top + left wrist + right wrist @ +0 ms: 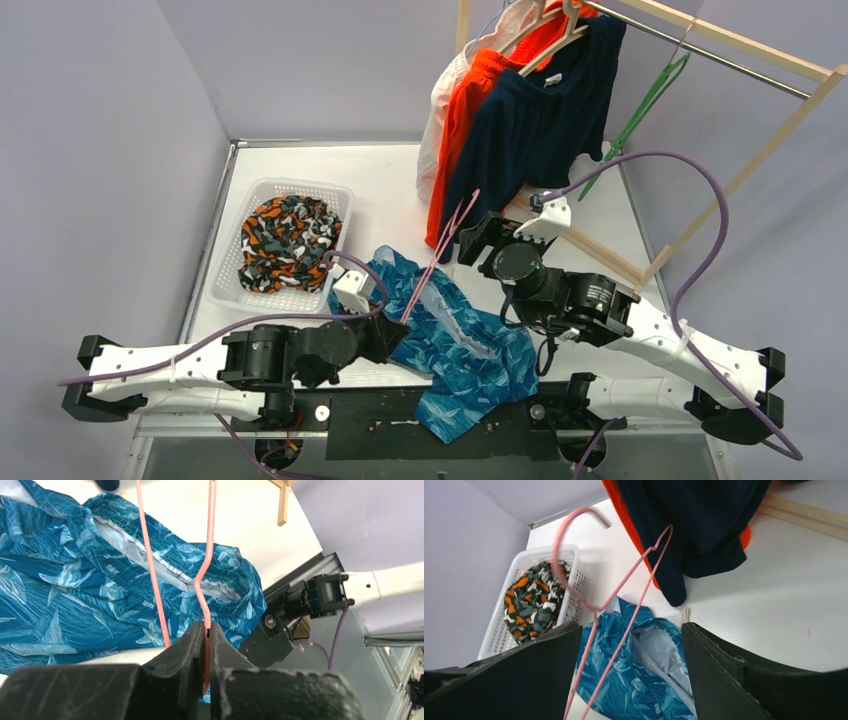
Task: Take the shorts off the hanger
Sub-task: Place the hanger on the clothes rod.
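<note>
Left gripper is clenched on the pink hanger wire; I can confirm this from its own wrist view and the top external view. Right gripper is released, jaws wide. The hanger's long axis slants away toward the rack; its hook shows only in the right wrist view. Teal shorts lie crumpled on the table beneath it.

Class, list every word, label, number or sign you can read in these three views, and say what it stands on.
Small white print on the teal-blue shorts, left wrist view: too blurred to read.
Elsewhere: nothing readable in any view.
</note>
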